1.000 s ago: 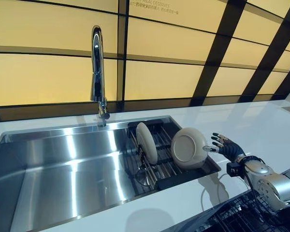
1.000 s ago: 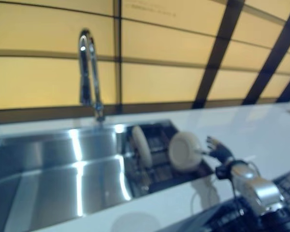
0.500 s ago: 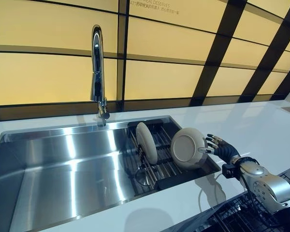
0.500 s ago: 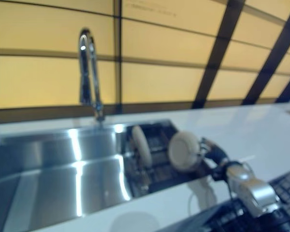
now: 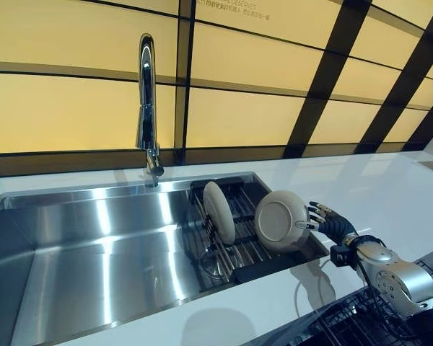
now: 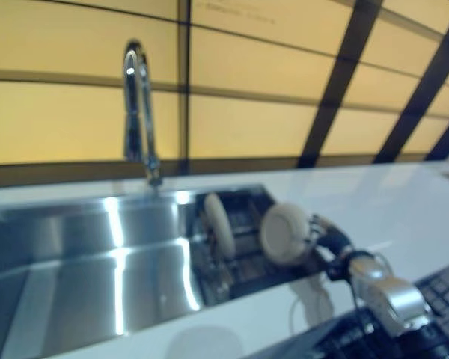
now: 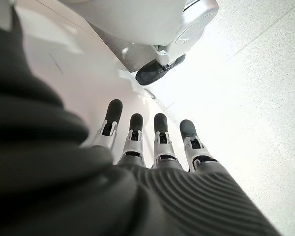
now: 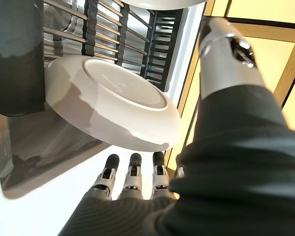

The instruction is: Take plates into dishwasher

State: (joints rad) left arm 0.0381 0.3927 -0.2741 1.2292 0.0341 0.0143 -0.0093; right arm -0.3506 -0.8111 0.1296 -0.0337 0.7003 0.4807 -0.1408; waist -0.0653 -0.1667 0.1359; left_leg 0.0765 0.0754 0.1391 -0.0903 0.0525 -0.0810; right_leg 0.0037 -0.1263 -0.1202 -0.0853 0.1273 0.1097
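Two plates here, both standing on edge in a black-framed drying rack (image 5: 238, 252) with metal rods that sits inside the right end of the sink. The nearer plate (image 5: 280, 220) is round, cream-white and matte-looking, and it shows its underside with a raised circular foot ring. In the right wrist view there's some faint print inside that ring (image 8: 113, 81), but it's too small to read. It leans tilted at the rack's 3 o'clock end. The second plate (image 5: 219, 212) is the same pale ceramic, seen almost edge-on, standing upright toward the rack's 9 o'clock side, clearly apart from the first one.

The right hand (image 5: 330, 220) is right at the nearer plate's 3 o'clock rim, fingers spread and fairly straight, thumb apart from them, so the hand is wide and not closed round anything. From the wrist view the fingertips (image 8: 132, 160) sit just under the plate's rim; can't tell for sure if they touch it.

The left hand (image 7: 152, 147) only shows in its own wrist view, fingers straight and relaxed, holding nothing.

The sink (image 5: 101, 245) is brushed stainless steel, rectangular and shiny, set into a smooth white countertop (image 5: 390, 187). A tall chrome faucet (image 5: 146, 108) stands at the sink's 12 o'clock edge. Behind it are glossy yellow wall panels (image 5: 72, 108) split by dark bands, with a line of tiny lettering up top that I can't make out. A dark wire dishwasher rack (image 5: 361, 324) peeks in at 5 o'clock.
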